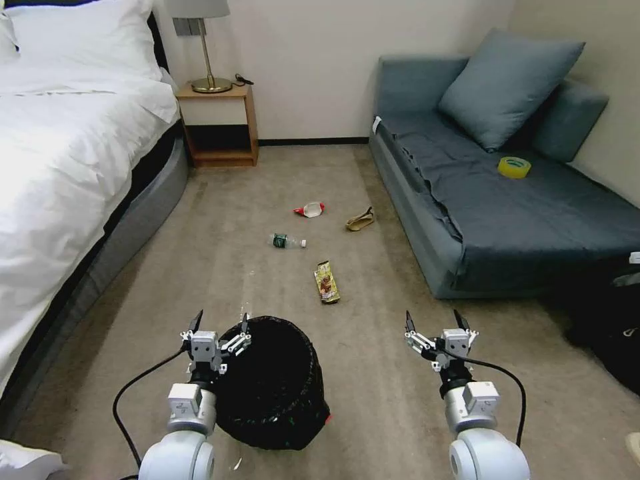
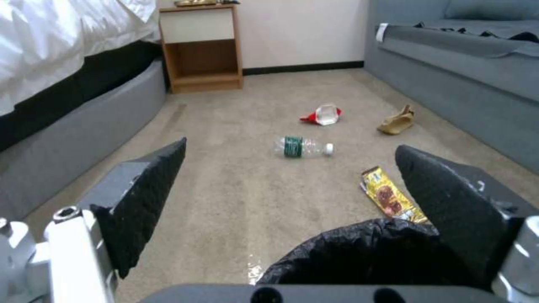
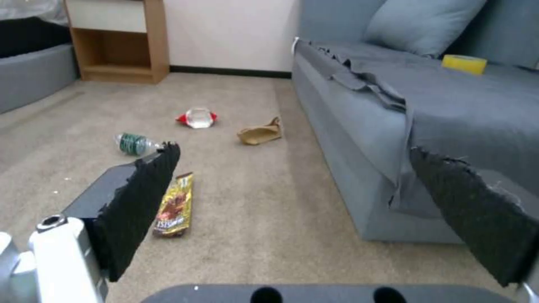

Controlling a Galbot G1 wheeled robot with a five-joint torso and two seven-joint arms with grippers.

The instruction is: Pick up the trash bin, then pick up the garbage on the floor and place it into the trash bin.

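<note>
Two grippers hover spread and empty over the floor (image 1: 373,373). Nearest, the left gripper (image 1: 219,323) straddles the near-left rim of the trash bin (image 1: 273,383), its right finger over the liner; the right gripper (image 1: 437,322) hangs well apart. Beyond lie the snack wrapper (image 1: 327,282), bottle (image 1: 288,241), red-and-white pack (image 1: 309,209) and tan paper (image 1: 361,219).

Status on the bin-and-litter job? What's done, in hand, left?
Done: nothing visibly. In hand: left end effector open at the trash bin rim, bin on the floor. Right end effector open, holding nothing. Left: bin pickup, then snack wrapper, bottle, red-and-white pack and tan paper.
</note>
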